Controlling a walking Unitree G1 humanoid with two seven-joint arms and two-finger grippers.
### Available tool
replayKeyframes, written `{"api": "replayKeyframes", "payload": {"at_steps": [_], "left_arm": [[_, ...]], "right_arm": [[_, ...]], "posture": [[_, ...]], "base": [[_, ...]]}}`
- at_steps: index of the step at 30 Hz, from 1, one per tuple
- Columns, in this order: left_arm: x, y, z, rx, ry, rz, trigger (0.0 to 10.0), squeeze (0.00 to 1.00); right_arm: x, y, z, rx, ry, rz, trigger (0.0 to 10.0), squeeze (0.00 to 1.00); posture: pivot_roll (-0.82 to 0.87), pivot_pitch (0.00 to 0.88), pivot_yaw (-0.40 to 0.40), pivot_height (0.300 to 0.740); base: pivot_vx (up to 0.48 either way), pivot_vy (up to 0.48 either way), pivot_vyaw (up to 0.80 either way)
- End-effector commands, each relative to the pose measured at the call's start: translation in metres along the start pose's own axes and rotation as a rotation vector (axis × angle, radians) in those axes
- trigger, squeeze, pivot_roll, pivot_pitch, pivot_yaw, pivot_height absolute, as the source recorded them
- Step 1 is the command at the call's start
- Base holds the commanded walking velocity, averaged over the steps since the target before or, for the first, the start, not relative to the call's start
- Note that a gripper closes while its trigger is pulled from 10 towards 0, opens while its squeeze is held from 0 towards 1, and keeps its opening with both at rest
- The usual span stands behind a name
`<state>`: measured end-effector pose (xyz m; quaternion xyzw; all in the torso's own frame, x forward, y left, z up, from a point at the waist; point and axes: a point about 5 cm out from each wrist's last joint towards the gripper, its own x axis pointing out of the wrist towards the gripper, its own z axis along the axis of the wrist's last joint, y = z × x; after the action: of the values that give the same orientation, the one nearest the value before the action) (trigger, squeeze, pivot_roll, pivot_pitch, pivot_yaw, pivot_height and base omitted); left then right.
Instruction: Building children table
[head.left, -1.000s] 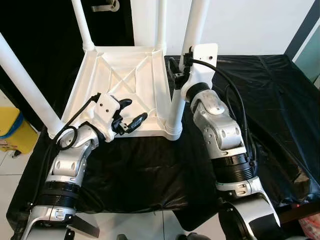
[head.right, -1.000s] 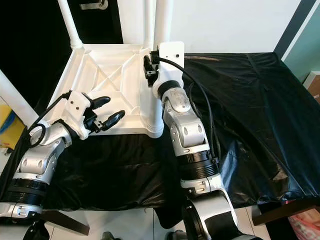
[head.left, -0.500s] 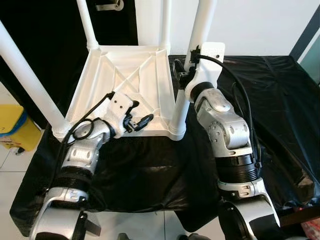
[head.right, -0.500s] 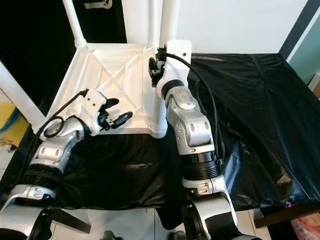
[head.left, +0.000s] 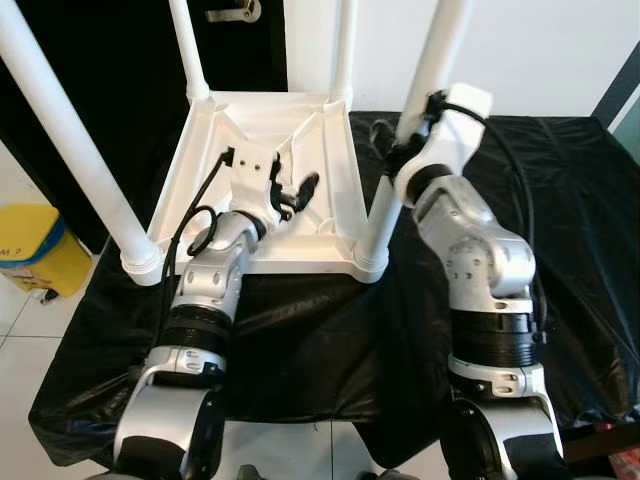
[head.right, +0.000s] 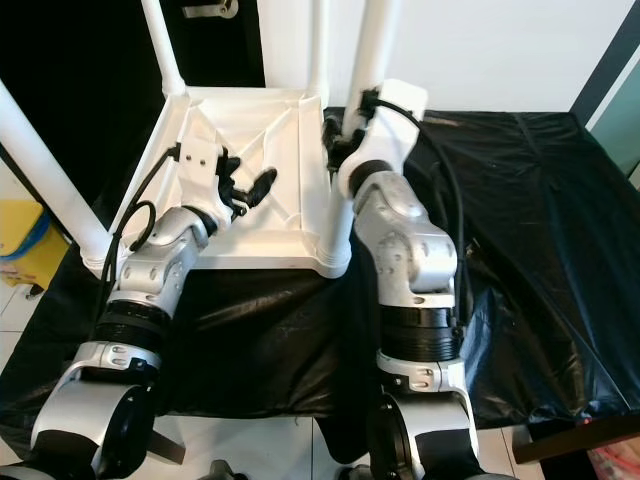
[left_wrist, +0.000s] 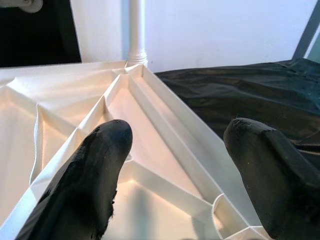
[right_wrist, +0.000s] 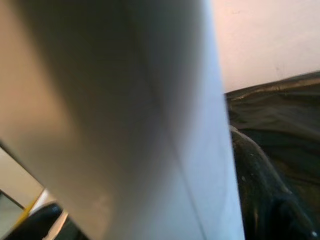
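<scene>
A white children's table lies upside down on a black-covered surface, its legs pointing up. My left gripper hovers open over the ribbed underside, near the middle; in the left wrist view the gripper has nothing between its fingers, and the ribs lie below. My right gripper is shut on the near right leg, partway up it. In the right wrist view the white leg sits hard against one black finger.
The black plastic sheet spreads wide to the right of the table. A yellow bin stands on the floor at the left. Behind are a dark door with a handle and a white wall. The near left leg leans out over the left edge.
My left gripper has reached forward from the table's near edge to the middle of its underside. The right gripper stays on the leg. The camera has shifted.
</scene>
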<state>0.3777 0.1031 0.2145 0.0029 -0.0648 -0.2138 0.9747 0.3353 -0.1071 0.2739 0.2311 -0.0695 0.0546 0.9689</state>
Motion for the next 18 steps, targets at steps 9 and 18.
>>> {"api": "replayKeyframes", "payload": {"at_steps": [9,18], "left_arm": [[0.019,-0.052,0.004,-0.064,0.009,-0.091,10.0,0.00],[0.008,-0.098,0.012,-0.166,-0.110,-0.361,10.0,0.00]], "right_arm": [[-0.022,-0.036,-0.036,0.406,0.105,-0.127,10.0,0.00],[-0.042,-0.072,-0.057,0.682,0.109,-0.189,10.0,0.00]], "posture": [[-0.14,0.065,0.026,0.740],[-0.15,0.076,0.035,0.740]], "base": [[0.000,0.000,0.00],[0.000,0.000,0.00]]}}
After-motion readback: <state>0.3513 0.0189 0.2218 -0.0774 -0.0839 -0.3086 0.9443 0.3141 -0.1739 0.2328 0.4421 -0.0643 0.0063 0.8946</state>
